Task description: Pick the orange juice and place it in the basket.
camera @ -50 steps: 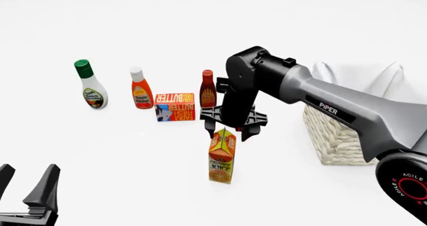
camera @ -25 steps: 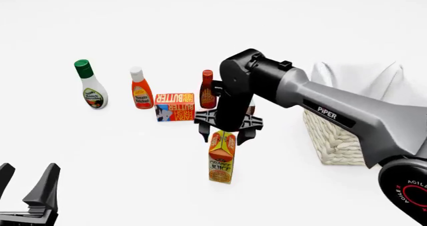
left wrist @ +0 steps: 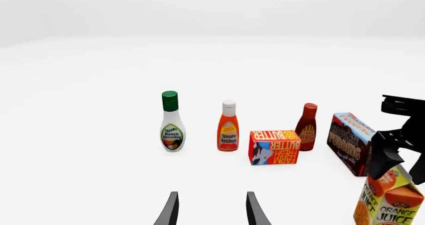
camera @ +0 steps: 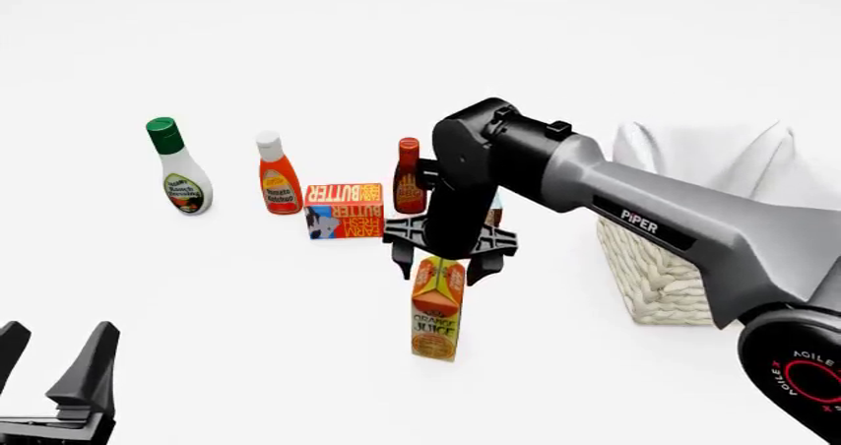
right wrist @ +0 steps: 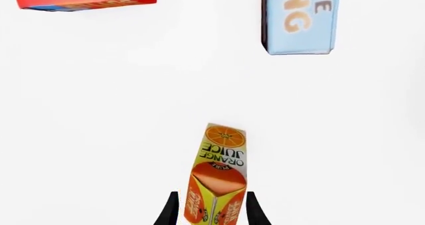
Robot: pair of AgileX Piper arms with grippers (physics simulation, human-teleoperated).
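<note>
The right gripper (camera: 438, 265) is sinking lower over the upright juice (camera: 436, 310), fingers spread either side of its gable, not yet clamping. The juice is standing left of the basket (camera: 657, 268); grasping is imminent. The left gripper (camera: 53, 371) is idling, fingers wide.

A ranch dressing bottle (left wrist: 171, 121), ketchup bottle (left wrist: 228, 126), butter box (left wrist: 274, 147) and pudding box (left wrist: 354, 142) stand behind the orange juice (left wrist: 387, 200)

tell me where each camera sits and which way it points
Front view: fixed above and behind the arms, facing forward and down; shows the right gripper over the orange juice, and the basket.
Left wrist view: looks along the left gripper at groceries.
Right wrist view: looks straight down.
All three share the orange juice.
</note>
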